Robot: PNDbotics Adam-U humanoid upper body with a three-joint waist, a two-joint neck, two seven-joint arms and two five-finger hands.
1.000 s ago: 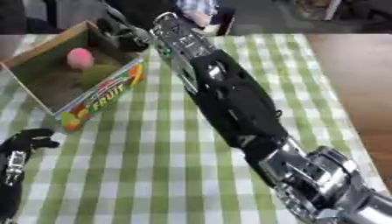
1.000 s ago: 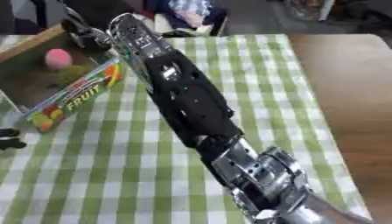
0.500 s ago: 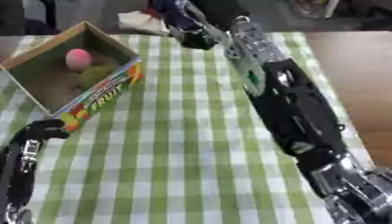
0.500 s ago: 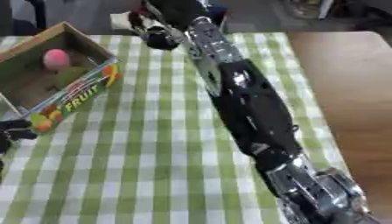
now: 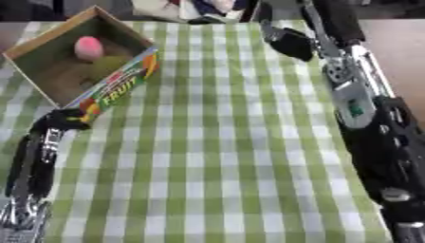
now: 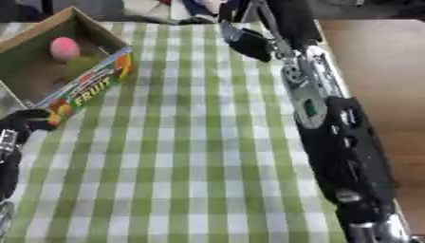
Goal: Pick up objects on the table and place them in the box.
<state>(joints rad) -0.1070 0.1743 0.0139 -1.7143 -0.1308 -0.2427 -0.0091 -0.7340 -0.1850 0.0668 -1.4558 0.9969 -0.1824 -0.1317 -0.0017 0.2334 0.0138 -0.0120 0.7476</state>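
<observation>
The right hand (image 5: 291,42) was found withdrawn from the open cardboard fruit box (image 5: 124,83) to the far right of the checked desk (image 5: 216,156); its finger state could not be told. A pink round object (image 5: 88,47) and a green one (image 5: 108,64) lay inside the box. The left hand (image 5: 62,121), curled and empty, rested near left.
</observation>
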